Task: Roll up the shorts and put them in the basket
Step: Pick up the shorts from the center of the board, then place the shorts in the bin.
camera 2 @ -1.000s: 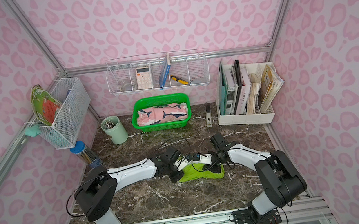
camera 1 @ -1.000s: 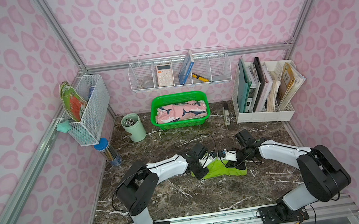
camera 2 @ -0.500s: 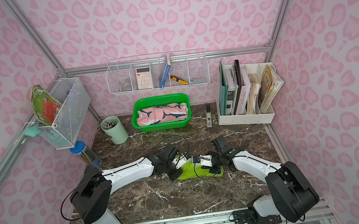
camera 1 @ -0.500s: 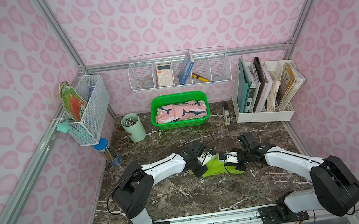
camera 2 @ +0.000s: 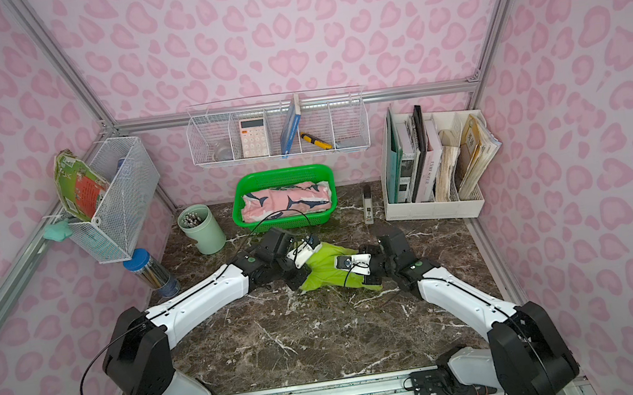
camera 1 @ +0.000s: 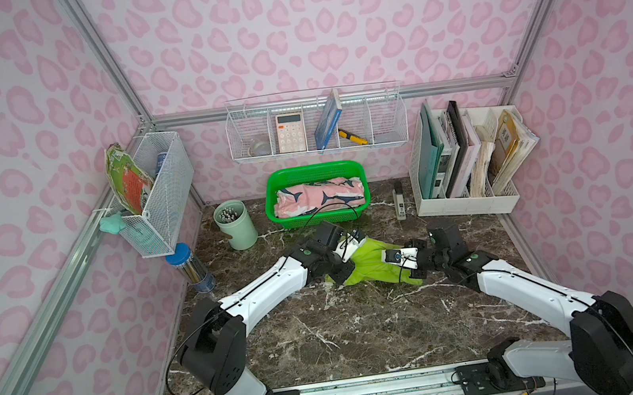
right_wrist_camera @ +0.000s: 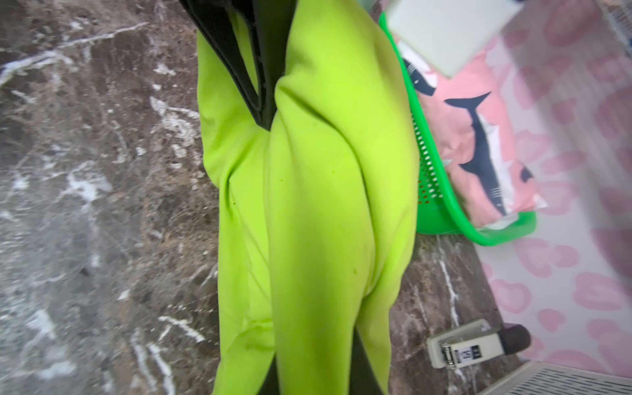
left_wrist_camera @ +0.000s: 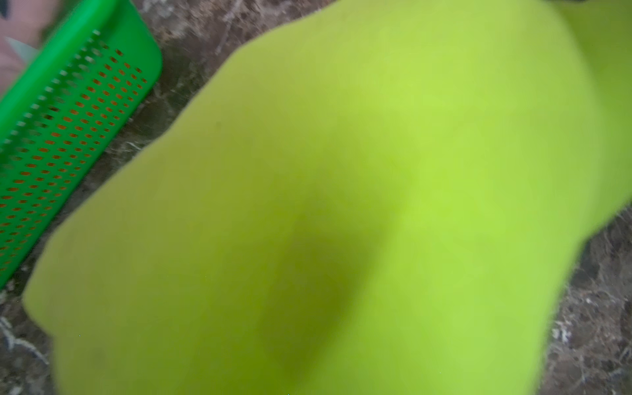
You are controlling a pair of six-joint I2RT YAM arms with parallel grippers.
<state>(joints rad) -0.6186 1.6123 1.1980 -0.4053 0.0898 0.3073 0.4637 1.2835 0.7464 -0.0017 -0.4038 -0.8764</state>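
The lime green shorts [camera 1: 373, 265] [camera 2: 328, 269] hang as a loose roll between my two grippers, over the marble table in front of the basket. My left gripper [camera 1: 347, 271] is shut on the roll's left end. In the right wrist view its black fingers [right_wrist_camera: 254, 71] pinch the cloth [right_wrist_camera: 325, 188]. My right gripper [camera 1: 414, 273] [camera 2: 371, 278] is shut on the right end. The lime cloth [left_wrist_camera: 342, 171] fills the left wrist view and hides those jaws. The pink shark-print shorts [camera 1: 319, 196] [camera 2: 286, 200] [right_wrist_camera: 478, 136] lie rolled in the green basket [camera 1: 317, 219].
A mint cup of pens [camera 1: 235, 225] and a blue-lidded jar [camera 1: 191, 269] stand at the left. A stapler [camera 1: 400, 206] [right_wrist_camera: 472, 345] lies right of the basket [left_wrist_camera: 68, 119], next to a white file organizer [camera 1: 469, 203]. Wire baskets hang on the walls.
Both arms have carried the lime green roll back toward the green basket. Each gripper still holds its end.
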